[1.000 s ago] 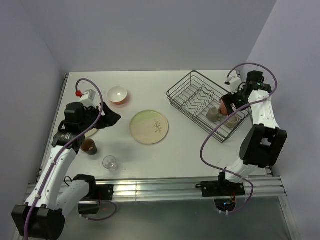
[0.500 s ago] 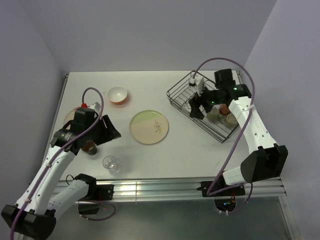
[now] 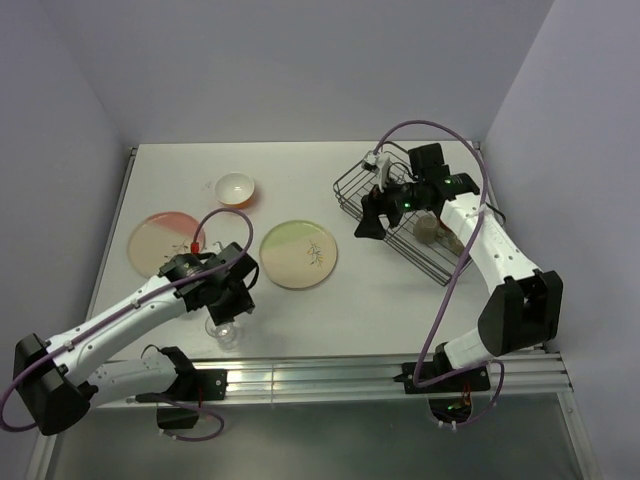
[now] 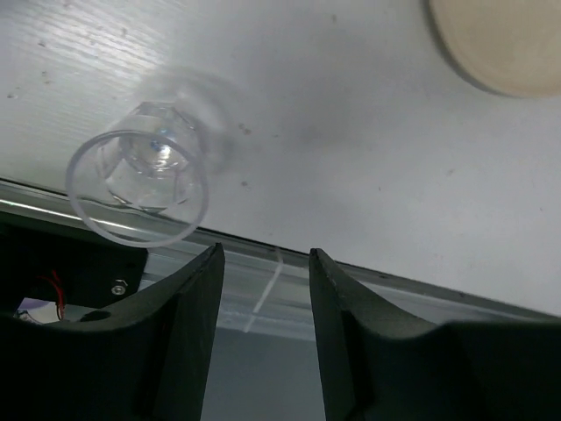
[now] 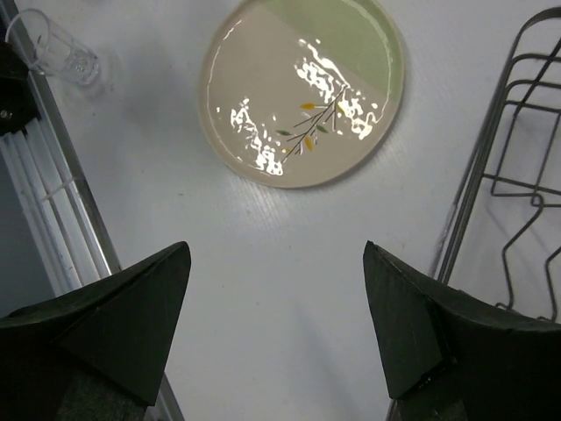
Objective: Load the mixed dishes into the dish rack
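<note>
1. The white table is seen from above. The rectangular dark metal wire dish rack stands at 2 o'clock from the table's middle.
2. The cream-green round plate with a sprig motif lies flat on the table at about 8 o'clock from the rack, well apart from it.
3. The pink-cream round plate lies flat at 9 o'clock from the sprig plate.
4. The orange bowl with a white inside stands upright at 11 o'clock from the sprig plate.
5. The clear drinking glass stands on the table near its front edge, at 7 o'clock from the sprig plate.
6. A grey-green cup is seen inside the rack, towards its near end, partly masked by the right arm.
7. The left gripper is held above the table's front edge. Its fingers are partly parted and nothing is gripped between them.
8. In the left wrist view the glass is just beside the gripper at 10 o'clock, outside the gap. Whether it is touched cannot be told.
9. The right gripper hangs over bare table at the rack's left side. Its fingers are spread wide with nothing between them.
10. In the right wrist view the sprig plate is seen at 12 o'clock from the gap, the rack's wires at 3 o'clock, and the glass at 10 o'clock.
</note>
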Available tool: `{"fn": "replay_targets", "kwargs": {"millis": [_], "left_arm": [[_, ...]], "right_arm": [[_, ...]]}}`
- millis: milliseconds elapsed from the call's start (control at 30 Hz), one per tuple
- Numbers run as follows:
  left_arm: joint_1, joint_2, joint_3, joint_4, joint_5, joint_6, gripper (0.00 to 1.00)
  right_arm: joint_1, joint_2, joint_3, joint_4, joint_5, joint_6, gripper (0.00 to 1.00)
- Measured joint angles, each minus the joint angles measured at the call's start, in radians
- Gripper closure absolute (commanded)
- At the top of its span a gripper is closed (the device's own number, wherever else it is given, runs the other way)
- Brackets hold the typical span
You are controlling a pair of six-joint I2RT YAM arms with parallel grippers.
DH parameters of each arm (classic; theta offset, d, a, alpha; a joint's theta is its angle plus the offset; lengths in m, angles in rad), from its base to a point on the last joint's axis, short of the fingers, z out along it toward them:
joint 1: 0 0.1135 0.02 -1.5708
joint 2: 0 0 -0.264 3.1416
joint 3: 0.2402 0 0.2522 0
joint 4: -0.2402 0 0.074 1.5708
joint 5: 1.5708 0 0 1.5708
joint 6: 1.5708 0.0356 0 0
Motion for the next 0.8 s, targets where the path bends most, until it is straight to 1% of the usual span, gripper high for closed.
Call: {"fn": "replay_targets", "kwargs": {"millis": [167, 433, 567, 633, 733, 767, 800], "left_arm": [[-0.026, 0.049, 0.000, -0.043, -0.087, -0.076, 0.52], [-0.031, 0.148, -0.001, -0.055, -0.171, -0.093, 0.54], [-0.027, 0.171, -0.032, -0.023, -0.190, -0.096, 0.56], [-0.019, 0.183, -0.056, 0.007, -0.188, -0.090, 0.62], [-0.011, 0.207, -0.084, 0.051, -0.186, -0.077, 0.67], [-0.010, 0.215, -0.091, 0.065, -0.183, -0.075, 0.71], [-0.010, 0.218, -0.098, 0.079, -0.181, -0.073, 0.81]], "right_arm": [[0.003, 0.000, -0.071, 0.036, -0.016, 0.028, 0.13], [0.003, -0.001, -0.124, 0.084, -0.023, 0.063, 0.13], [0.003, -0.006, -0.132, 0.097, -0.025, 0.077, 0.13], [0.003, -0.006, -0.132, 0.103, -0.026, 0.080, 0.13], [0.003, -0.007, -0.132, 0.103, -0.026, 0.082, 0.13], [0.003, -0.008, -0.132, 0.103, -0.026, 0.084, 0.13], [0.003, -0.010, -0.132, 0.103, -0.026, 0.085, 0.13]]}}
